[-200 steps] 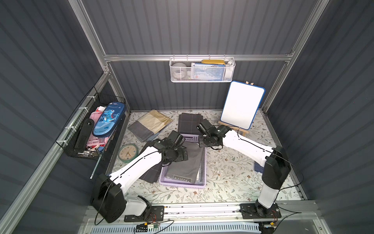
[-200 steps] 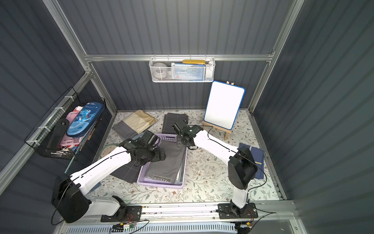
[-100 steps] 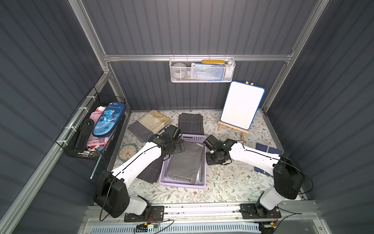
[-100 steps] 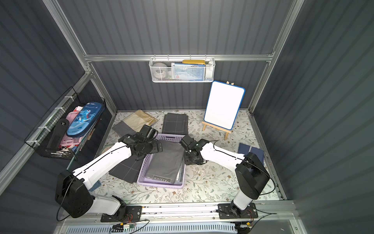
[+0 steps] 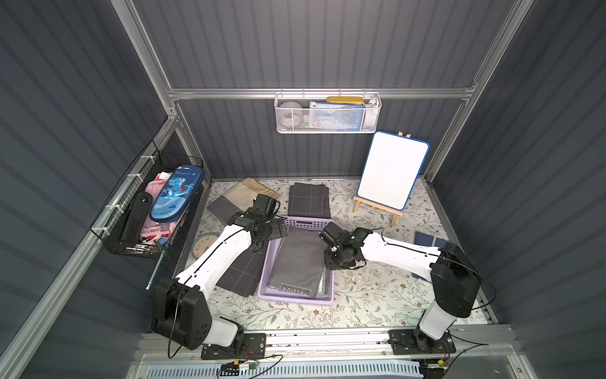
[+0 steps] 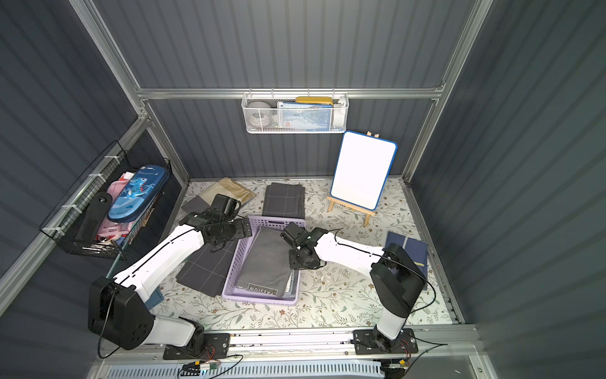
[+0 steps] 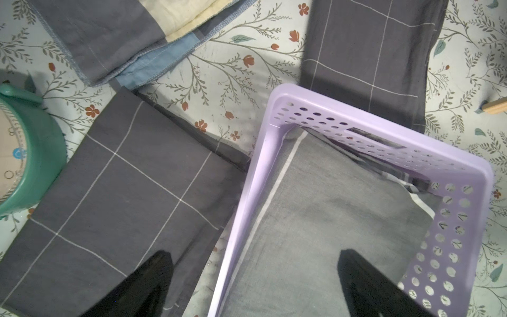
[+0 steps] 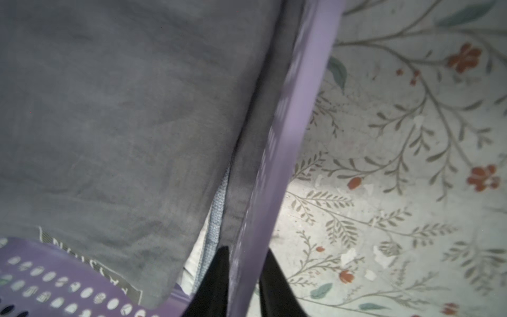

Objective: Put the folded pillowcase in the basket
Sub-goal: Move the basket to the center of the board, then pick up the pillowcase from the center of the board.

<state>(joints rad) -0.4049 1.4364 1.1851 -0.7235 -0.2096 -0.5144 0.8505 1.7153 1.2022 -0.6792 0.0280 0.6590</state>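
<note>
Right gripper [image 8: 247,251] pulled back to right rim of basket [image 5: 295,298], pinching it; left gripper [image 7: 255,252] spread, empty. Pillowcase [image 5: 300,259] lies inside; next I release and retract.

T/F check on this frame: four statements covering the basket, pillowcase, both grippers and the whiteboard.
1. The grey folded pillowcase lies inside the lavender perforated plastic basket. True.
2. The left gripper is shut on cloth. False: its jaws stand wide open, holding nothing.
3. The fingers of the right gripper straddle the basket's side wall. True.
4. The blue-framed white board lies flat on the table. False: it stands upright on its wooden easel.
</note>
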